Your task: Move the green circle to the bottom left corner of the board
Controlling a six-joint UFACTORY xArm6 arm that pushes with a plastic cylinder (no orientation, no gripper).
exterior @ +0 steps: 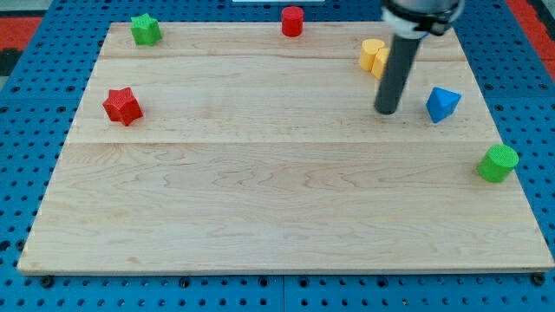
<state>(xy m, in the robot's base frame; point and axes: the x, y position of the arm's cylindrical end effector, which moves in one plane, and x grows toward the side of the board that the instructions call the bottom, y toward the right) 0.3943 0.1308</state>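
Note:
The green circle point(498, 163), a short cylinder, stands near the board's right edge, a little below mid-height. My tip point(387, 111) rests on the board in the upper right part, up and to the left of the green circle and well apart from it. The tip is just below the yellow block point(374, 55) and to the left of the blue block point(442, 104), touching neither. The bottom left corner of the wooden board point(39, 260) is far from both the tip and the green circle.
A green star point(146, 29) sits at the top left corner. A red star point(122, 106) lies near the left edge. A red cylinder point(292, 21) stands at the top edge, middle. A blue pegboard point(26, 130) surrounds the board.

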